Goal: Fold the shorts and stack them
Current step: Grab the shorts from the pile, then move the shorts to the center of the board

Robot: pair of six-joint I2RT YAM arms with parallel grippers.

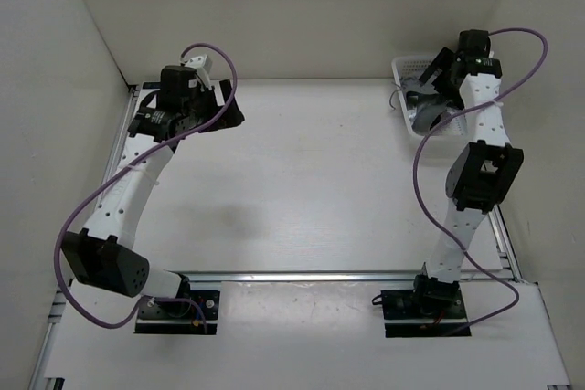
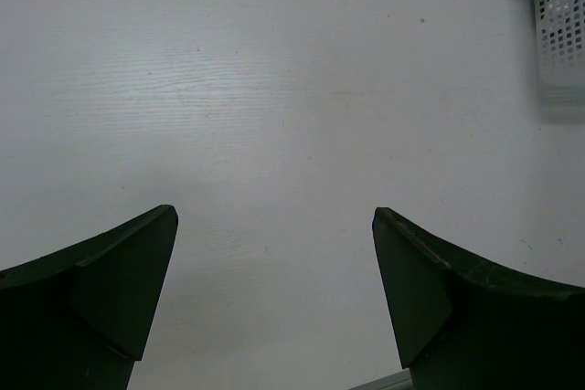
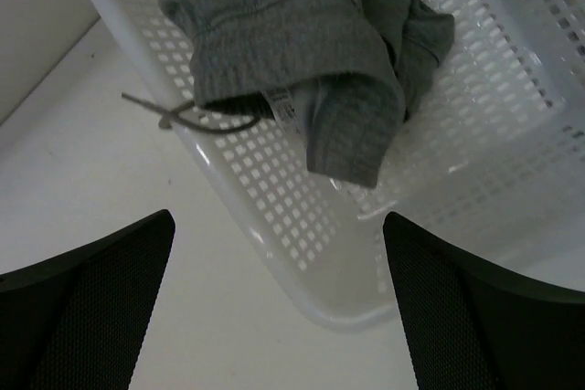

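The grey shorts [image 3: 292, 52] lie bunched inside a white mesh basket [image 3: 274, 216], with the thin drawstring [image 3: 174, 114] hanging over its left rim. In the top view the shorts [image 1: 426, 114] lie inside the basket at the far right. My right gripper [image 3: 279, 217] is open and empty, hovering just above the basket's near corner, apart from the fabric; it also shows in the top view [image 1: 431, 81]. My left gripper [image 2: 275, 211] is open and empty over bare table at the far left [image 1: 228, 112].
The white table [image 1: 302, 180] is enclosed by white walls at the back and sides. A metal rail [image 1: 320, 275] runs along the near edge by the arm bases. The basket's edge shows in the left wrist view [image 2: 559, 25] at the upper right.
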